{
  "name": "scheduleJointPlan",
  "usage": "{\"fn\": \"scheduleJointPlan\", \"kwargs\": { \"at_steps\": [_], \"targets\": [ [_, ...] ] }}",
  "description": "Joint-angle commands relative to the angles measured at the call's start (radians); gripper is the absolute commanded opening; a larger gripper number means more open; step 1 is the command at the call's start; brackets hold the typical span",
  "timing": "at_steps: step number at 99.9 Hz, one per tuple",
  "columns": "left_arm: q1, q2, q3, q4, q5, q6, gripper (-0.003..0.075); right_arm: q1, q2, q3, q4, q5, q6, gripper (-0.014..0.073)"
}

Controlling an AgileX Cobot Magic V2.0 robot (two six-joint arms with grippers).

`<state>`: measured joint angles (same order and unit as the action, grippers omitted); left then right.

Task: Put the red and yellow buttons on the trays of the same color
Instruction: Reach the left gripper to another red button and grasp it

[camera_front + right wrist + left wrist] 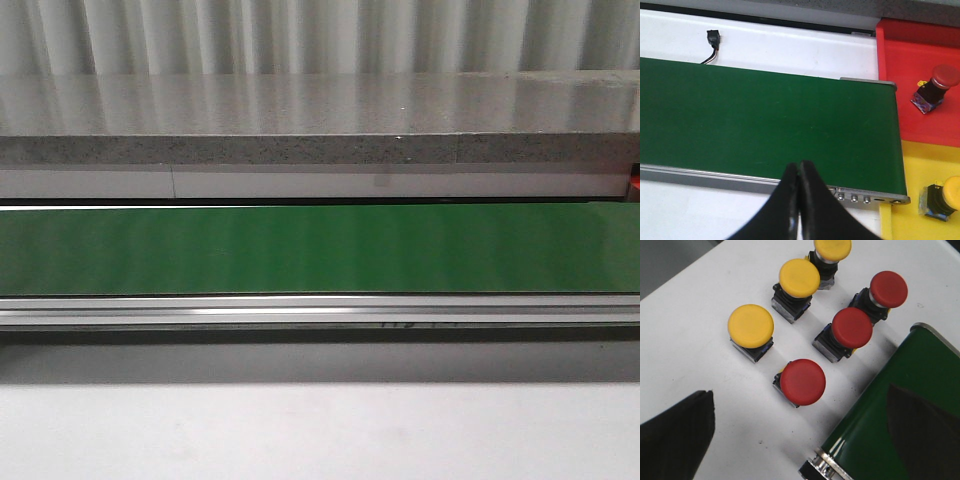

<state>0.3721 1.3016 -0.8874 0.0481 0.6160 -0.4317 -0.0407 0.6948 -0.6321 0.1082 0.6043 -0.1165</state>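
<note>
In the left wrist view, three yellow buttons (750,325) (799,277) (832,247) and three red buttons (802,381) (852,328) (888,289) stand on the white table. My left gripper (799,392) is open above them and holds nothing. The nearest red button shows between its fingertips. My right gripper (800,167) is shut on nothing, over the near edge of the green belt (765,120). Past the belt's end, a red tray (900,45) holds a red button (935,87). A yellow tray (920,165) holds a yellow button (945,197).
The green conveyor belt (320,248) runs across the front view, with a grey counter (320,110) behind it. No gripper shows there. The belt's end roller (825,465) lies close beside the buttons. A small black connector (713,37) lies beyond the belt.
</note>
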Motion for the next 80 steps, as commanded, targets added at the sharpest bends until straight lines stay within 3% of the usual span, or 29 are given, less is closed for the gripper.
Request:
{"fn": "scheduleJointPlan", "kwargs": {
  "at_steps": [1,80],
  "targets": [
    [0.001,0.045,-0.077,-0.009,-0.009,0.015,0.0649,-0.002,-0.005,-0.025,0.002,-0.071,-0.010,-0.0067],
    [0.001,0.277,-0.126,-0.039,-0.010,0.074,0.0649,-0.002,-0.005,-0.025,0.002,-0.071,-0.010,-0.0067]
  ]
}}
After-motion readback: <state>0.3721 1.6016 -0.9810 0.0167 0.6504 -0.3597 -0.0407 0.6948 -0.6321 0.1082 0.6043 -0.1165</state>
